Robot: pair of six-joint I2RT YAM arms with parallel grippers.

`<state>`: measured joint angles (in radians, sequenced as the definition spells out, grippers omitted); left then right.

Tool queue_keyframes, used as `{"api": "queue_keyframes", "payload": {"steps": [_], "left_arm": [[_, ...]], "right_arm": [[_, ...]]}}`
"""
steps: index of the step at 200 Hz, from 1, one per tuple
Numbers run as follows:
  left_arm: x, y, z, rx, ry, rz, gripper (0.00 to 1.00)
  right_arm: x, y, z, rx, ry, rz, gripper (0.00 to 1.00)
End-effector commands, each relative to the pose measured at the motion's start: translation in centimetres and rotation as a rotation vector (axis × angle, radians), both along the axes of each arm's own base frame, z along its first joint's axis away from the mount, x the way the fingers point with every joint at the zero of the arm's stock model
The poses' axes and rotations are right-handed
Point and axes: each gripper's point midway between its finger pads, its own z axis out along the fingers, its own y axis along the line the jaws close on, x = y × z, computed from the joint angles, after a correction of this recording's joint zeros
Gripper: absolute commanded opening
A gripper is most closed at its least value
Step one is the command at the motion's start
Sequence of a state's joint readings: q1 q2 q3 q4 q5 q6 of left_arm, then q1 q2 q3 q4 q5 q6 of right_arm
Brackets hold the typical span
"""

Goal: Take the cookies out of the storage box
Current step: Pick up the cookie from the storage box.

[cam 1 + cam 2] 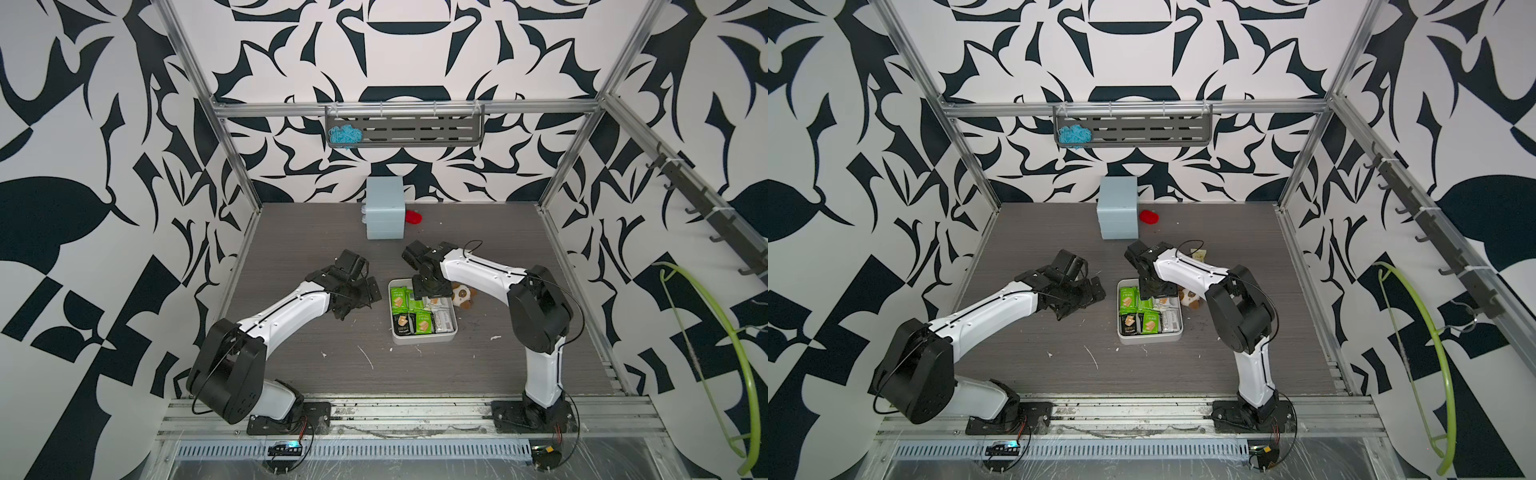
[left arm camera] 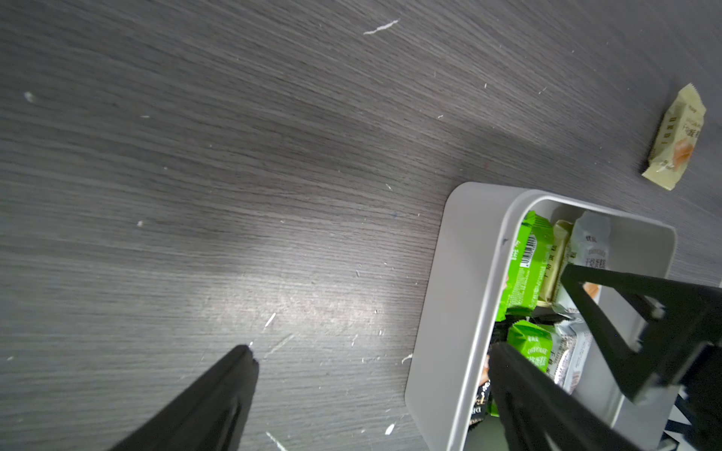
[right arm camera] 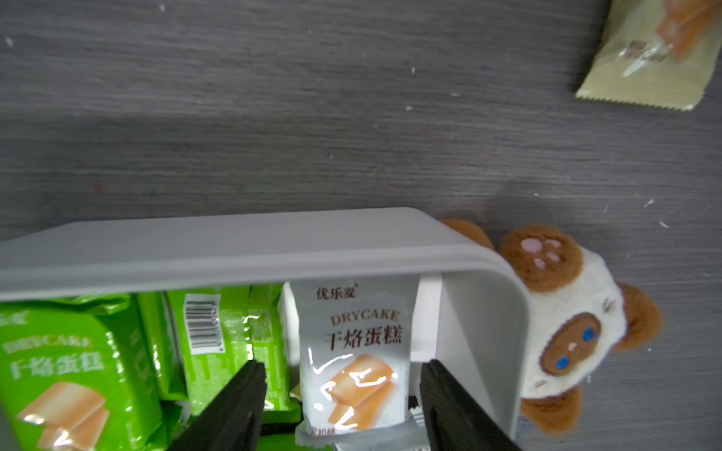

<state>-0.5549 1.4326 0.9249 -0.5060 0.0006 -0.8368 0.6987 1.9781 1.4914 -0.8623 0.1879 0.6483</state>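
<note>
The storage box (image 1: 422, 338) (image 1: 1150, 337) is a shallow white tray in mid-table, holding several cookies in green (image 1: 398, 299) (image 3: 58, 371), black and white wrappers. My right gripper (image 1: 428, 296) (image 3: 344, 375) points down into the box's far right corner, open. Its fingers stand either side of an upright white packet (image 3: 355, 351), with a gap on each side. My left gripper (image 1: 359, 299) (image 2: 373, 351) hovers wide open and empty just left of the box (image 2: 461, 281). One cream-yellow packet (image 1: 1198, 254) (image 2: 676, 136) (image 3: 648, 58) lies on the table beyond the box.
A brown-and-white plush toy (image 1: 463, 296) (image 3: 566, 332) rests against the box's far right corner. At the back stand a light-blue drawer cabinet (image 1: 385, 212) and a red object (image 1: 413, 216). Blue yarn (image 1: 345, 136) sits in the wall shelf.
</note>
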Motion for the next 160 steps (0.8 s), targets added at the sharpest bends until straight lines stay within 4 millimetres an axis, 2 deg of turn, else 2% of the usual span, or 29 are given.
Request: {"api": "queue_keyframes", "payload": {"steps": [1, 45, 91, 133, 160], "left_arm": [[-0.6, 0.5, 0.2, 0.019, 0.006, -0.011, 0.99], [-0.5, 0.6, 0.3, 0.028, 0.002, -0.014, 0.99], [-0.2, 0.4, 0.4, 0.031, 0.001, -0.017, 0.99], [-0.1, 0.4, 0.4, 0.034, 0.0, -0.013, 0.99], [-0.1, 0.4, 0.4, 0.033, 0.0, -0.011, 0.99]], "right_arm": [[0.4, -0.4, 0.3, 0.001, -0.008, -0.031, 0.68], [0.5, -0.8, -0.3, -0.002, -0.005, -0.041, 0.64], [0.4, -0.4, -0.9, 0.035, 0.024, -0.044, 0.51], [0.5, -0.5, -0.5, 0.039, 0.017, -0.042, 0.4], [0.5, -0.3, 0.1, 0.056, 0.011, -0.039, 0.39]]}}
